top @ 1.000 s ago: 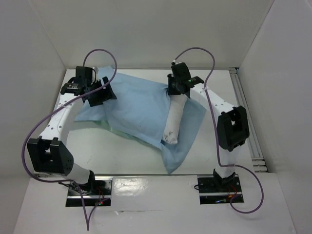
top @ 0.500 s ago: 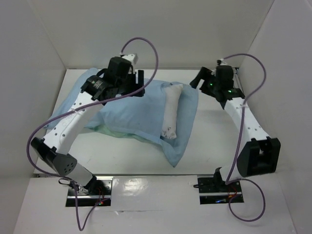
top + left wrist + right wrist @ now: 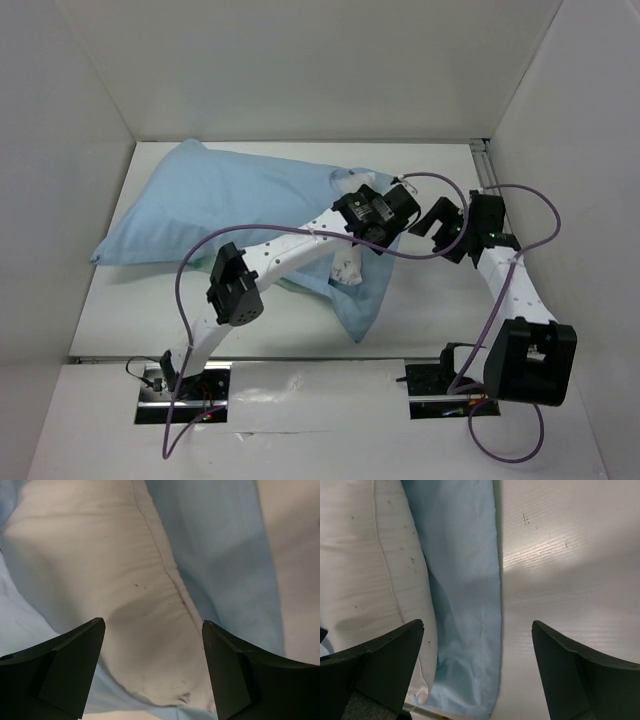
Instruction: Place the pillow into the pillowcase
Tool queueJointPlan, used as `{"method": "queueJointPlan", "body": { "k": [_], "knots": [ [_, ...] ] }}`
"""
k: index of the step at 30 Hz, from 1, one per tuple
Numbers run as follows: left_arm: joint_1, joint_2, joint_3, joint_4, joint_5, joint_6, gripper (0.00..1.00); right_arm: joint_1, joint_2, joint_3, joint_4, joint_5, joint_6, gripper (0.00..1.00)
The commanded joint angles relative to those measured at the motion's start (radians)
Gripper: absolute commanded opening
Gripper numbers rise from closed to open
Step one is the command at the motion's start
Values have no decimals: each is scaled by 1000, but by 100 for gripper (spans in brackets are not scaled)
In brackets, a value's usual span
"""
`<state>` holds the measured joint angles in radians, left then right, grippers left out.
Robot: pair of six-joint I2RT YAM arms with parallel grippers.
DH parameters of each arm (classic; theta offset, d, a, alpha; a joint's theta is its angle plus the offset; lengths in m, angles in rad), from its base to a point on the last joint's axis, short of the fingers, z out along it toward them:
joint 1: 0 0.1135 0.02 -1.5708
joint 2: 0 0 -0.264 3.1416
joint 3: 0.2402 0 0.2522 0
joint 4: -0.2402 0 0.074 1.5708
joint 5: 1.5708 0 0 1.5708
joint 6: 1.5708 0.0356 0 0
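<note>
From above, the light blue pillowcase [image 3: 225,200] lies across the white surface [image 3: 140,310], running from the upper left of the frame down to a corner at lower centre. It looks plump along most of its length. A white end of the pillow [image 3: 346,268] shows at the centre of the frame, lying on the blue cloth. The left arm reaches from the lower left up to the centre. The left end effector [image 3: 152,625] hangs over that white end with its fingers spread wide, holding nothing; in its wrist view the pillow's seam runs between them. The right end effector [image 3: 477,625] is just to the right, also spread and empty, above the pillowcase's edge where blue cloth meets bare surface, with the pillow at the left of its view
</note>
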<state>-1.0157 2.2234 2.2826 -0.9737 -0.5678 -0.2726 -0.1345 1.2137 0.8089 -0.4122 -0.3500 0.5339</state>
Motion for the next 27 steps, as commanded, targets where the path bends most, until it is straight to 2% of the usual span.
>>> {"method": "queueJointPlan", "body": {
  "k": [1,7,8,11,12,13,16,17,19,20,21,23,24,25,27],
  "knots": [
    [28,20,49,-2,-107,75,92,-43,-63,-26,-37,-67,-35,97],
    [28,100,-8,42,-216,102,92,-77,-94,-70,-51,-106,-46,97],
    [28,120,-8,43,-272,102,92,-77,-94,-79,-51,-106,-46,97],
    [28,186,-37,53,-326,115,85,-77,-94,-79,-42,-106,-37,97],
    [38,196,-46,41,-340,102,77,-77,-94,-79,-42,-106,-37,97],
    [39,196,-46,41,-327,90,53,-77,-94,-79,-42,-106,-37,97],
    [63,179,0,-9,-285,49,2,-77,-85,-79,-42,-106,-37,97],
    [63,164,23,-25,-273,39,0,-77,-85,-79,-42,-106,-37,97],
    [74,102,72,-37,-192,30,0,-77,-74,-79,-17,-130,-37,97],
    [87,25,87,-37,-137,30,0,-77,-74,-70,-8,-139,-37,97],
    [98,-22,112,-37,-7,20,0,-77,-74,-70,3,-150,-46,97],
    [156,-120,112,-28,147,-10,0,-77,-62,-59,38,-199,-46,95],
    [186,-227,57,-10,312,-46,0,-51,-62,-44,50,-208,-55,95],
    [250,-281,13,21,383,-63,0,-33,-62,-19,71,-208,-55,94],
    [311,-373,-66,102,495,-94,0,19,-62,13,95,-208,-55,93]
  ]
}}
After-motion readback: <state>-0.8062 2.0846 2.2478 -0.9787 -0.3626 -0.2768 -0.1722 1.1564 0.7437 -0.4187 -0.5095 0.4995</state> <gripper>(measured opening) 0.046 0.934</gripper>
